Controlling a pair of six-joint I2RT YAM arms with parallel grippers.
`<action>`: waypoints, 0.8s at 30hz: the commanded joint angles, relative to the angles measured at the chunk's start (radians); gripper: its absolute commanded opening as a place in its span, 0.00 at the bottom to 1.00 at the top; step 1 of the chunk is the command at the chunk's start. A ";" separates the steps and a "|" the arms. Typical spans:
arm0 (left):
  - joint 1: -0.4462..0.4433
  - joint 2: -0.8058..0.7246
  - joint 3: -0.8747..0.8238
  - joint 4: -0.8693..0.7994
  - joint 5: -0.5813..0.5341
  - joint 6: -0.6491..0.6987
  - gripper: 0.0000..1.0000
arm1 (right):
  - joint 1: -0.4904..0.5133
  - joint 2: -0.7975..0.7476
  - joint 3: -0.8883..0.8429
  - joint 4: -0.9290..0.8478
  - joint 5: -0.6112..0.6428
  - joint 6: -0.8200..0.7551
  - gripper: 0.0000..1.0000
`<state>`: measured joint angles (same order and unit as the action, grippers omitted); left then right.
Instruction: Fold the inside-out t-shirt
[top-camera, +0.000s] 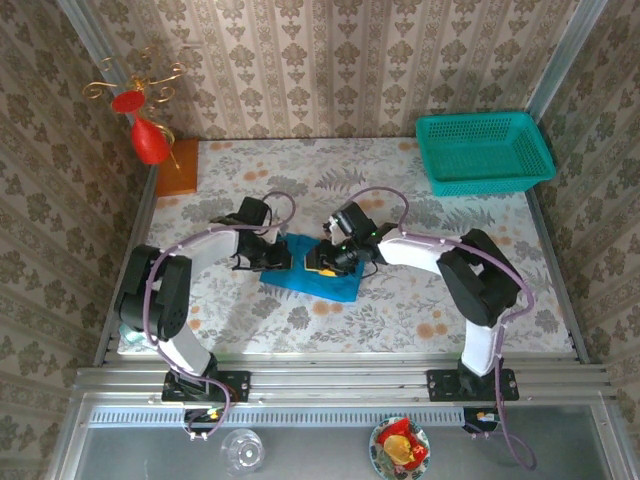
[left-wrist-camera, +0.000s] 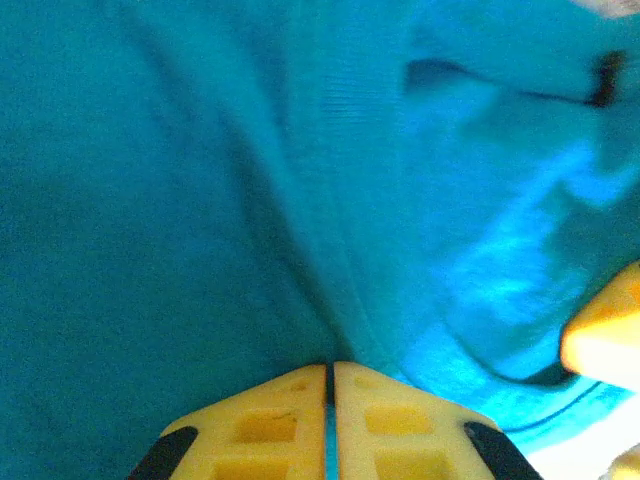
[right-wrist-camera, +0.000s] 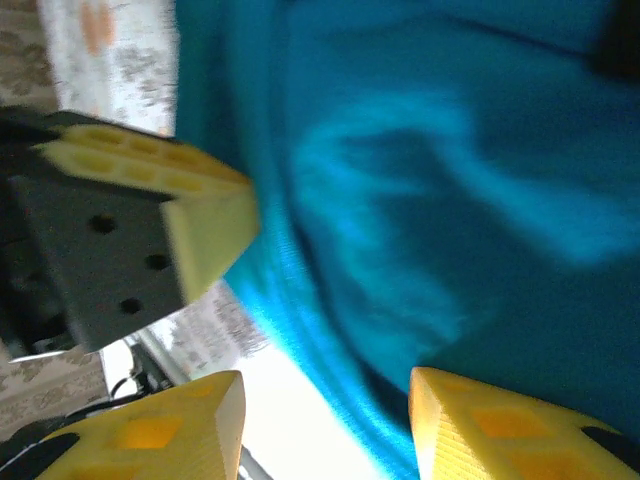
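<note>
The inside-out t-shirt, bright blue, lies bunched into a small flat bundle at the middle of the table. Both grippers are over its left and middle part. My left gripper is at the bundle's left end; in its wrist view the yellow fingers are pressed together, with a crease of the t-shirt running into the tips of the left gripper. My right gripper stands open over the hem of the t-shirt, and in the top view the right gripper sits just right of the left one.
A teal mesh basket stands at the back right corner. An orange-brown block and a red hanging ornament are at the back left. The floral table ends in a metal rail near the arm bases.
</note>
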<state>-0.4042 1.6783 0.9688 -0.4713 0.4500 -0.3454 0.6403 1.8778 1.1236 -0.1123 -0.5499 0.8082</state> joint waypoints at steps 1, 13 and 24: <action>0.012 0.053 -0.014 0.003 -0.042 0.022 0.10 | -0.035 0.050 -0.038 0.027 0.005 0.017 0.48; 0.006 -0.111 -0.020 -0.012 0.027 -0.019 0.08 | -0.062 -0.019 0.018 0.018 -0.087 0.016 0.47; -0.047 -0.124 -0.127 0.108 0.082 -0.117 0.01 | -0.059 0.195 0.266 0.083 -0.193 0.072 0.46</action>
<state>-0.4503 1.5356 0.8658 -0.4160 0.5022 -0.4126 0.5823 2.0041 1.3388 -0.0368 -0.6827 0.8513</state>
